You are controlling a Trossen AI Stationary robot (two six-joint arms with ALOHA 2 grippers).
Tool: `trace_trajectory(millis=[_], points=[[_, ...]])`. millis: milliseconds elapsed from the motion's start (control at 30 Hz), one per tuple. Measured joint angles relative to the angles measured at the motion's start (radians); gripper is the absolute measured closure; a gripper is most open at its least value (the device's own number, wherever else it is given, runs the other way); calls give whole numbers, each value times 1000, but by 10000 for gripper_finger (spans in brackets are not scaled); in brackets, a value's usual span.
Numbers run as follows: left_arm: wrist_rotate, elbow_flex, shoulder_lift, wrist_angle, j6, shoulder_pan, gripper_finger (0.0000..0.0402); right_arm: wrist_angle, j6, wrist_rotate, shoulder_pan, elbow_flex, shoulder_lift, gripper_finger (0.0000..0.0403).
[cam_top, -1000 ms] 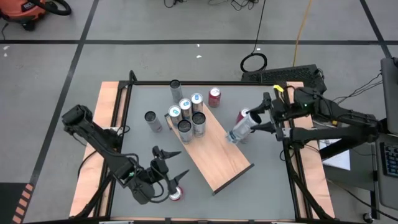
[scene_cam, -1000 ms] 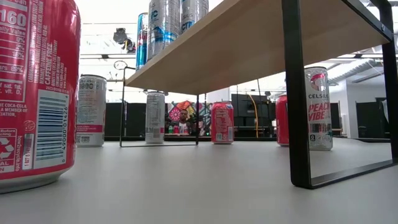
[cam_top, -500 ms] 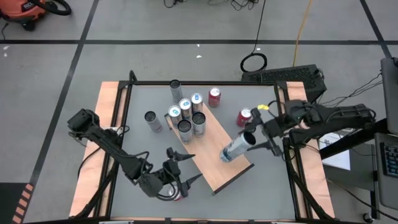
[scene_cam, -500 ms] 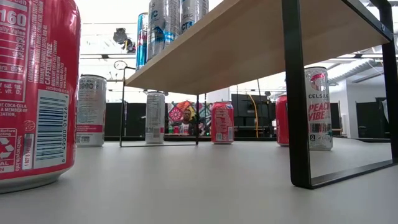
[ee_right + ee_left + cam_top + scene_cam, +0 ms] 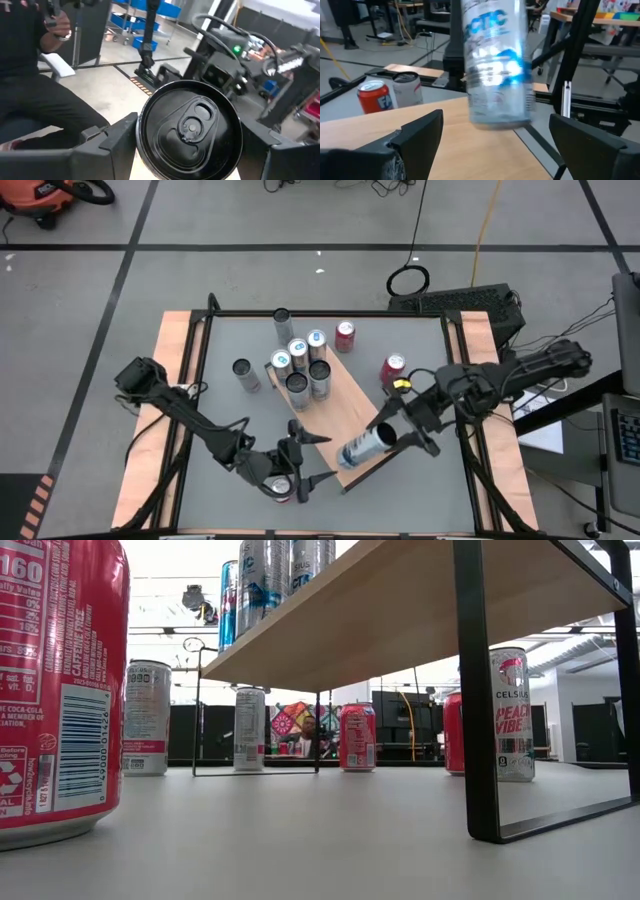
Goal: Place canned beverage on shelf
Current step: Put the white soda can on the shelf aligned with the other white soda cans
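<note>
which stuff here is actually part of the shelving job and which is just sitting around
In the job:
- shelf
- silver-and-blue can held by the right gripper over the shelf's near end
- five cans already on the shelf
- loose cans on the table, such as the red can
- left gripper, open, near the shelf's corner

Lying about:
- orange vacuum on the floor
- coiled cable

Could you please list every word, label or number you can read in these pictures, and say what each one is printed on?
"CELSIUS" and "PEACH VIBE": white can on the table beyond the shelf.
"160", "CAFFEINE FREE", partly cut off: nearest red can.
"CTIC"-like lettering, blurred and uncertain: silver-blue can held by the right gripper.
Small print on the red can, the other cans' labels and the cans on the shelf: too small or blurred to read.
</note>
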Motion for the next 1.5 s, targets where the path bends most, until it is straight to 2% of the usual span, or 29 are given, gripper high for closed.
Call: trace_trajectory(millis=[167, 300, 567, 867, 1167, 1500], points=[[37, 0, 11, 9, 12, 5, 37, 30, -33, 22, 21, 0, 42, 172], [124, 0, 26, 45, 17, 21, 36, 67, -58, 46, 32, 0, 72, 172], [162, 0, 41, 50, -10, 50, 36, 123, -91, 43, 37, 0, 115, 172], [148, 0, 41, 10, -8, 55, 36, 129, -73, 50, 36, 0, 120, 173], [64, 0, 43, -37, -4, 59, 36, 137, -67, 53, 35, 0, 119, 175], [149, 0, 43, -40, -10, 94, 36, 158, -68, 48, 35, 0, 119, 173]])
